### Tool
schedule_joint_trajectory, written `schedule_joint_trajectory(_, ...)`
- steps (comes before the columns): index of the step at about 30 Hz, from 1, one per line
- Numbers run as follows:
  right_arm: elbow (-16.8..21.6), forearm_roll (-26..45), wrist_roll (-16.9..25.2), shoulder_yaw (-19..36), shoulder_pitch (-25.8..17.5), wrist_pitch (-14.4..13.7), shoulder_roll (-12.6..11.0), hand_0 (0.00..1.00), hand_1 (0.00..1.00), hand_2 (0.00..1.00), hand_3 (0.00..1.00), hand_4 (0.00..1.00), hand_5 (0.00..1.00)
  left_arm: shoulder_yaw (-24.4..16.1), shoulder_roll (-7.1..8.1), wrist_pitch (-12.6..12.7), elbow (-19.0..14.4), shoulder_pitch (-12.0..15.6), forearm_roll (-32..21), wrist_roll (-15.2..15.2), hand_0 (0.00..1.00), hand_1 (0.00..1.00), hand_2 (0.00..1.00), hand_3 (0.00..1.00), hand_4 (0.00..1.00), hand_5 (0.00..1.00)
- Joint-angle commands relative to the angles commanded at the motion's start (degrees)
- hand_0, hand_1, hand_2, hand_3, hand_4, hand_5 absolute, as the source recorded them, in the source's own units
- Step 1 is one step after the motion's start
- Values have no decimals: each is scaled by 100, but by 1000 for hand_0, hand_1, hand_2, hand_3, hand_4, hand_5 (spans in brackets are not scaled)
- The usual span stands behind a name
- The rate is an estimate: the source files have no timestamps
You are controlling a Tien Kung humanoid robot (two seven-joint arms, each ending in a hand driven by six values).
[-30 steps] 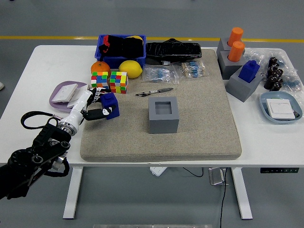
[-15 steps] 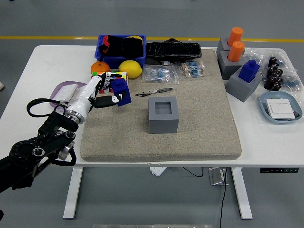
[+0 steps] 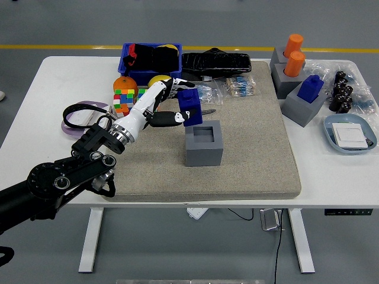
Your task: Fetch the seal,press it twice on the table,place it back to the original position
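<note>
You see yellow lemon (image 3: 156, 79) mostly hidden behind left hand (image 3: 169, 103); hand grips blue block-shaped seal (image 3: 190, 108), held above grey square holder (image 3: 204, 142).

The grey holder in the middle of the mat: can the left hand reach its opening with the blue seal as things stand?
Probably yes. The left hand holds the blue seal just beside the grey holder, and nothing blocks its opening.

Grey floor (image 3: 35, 23) with yellow line (image 3: 59, 47) running behind the table; white table (image 3: 35, 89) on white legs (image 3: 92, 236), cable (image 3: 277, 248) hanging under near edge, grey mat (image 3: 254, 148) covering tabletop middle, even light
</note>
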Motion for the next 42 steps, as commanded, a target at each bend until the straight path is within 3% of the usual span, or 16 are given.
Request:
schedule_joint_trajectory(17, 6, 25, 3, -100, 21, 1, -30, 866, 785, 786, 757, 869, 521, 622, -208, -51, 238, -274, -63, 0, 738, 542, 511, 726, 698, 2)
schedule_joint_trajectory(33, 1, 39, 1, -85, -9, 3, 2, 866, 785, 785, 757, 869, 521, 813, -416, -52, 486, -379, -113, -24, 739, 543, 512, 727, 699, 2)
schedule_joint_trajectory(42, 3, 43, 1, -81, 0, 6, 16, 866, 785, 785, 757, 869, 521, 909, -446, -59, 699, -447, -112, -24, 740, 543, 512, 725, 698, 2)
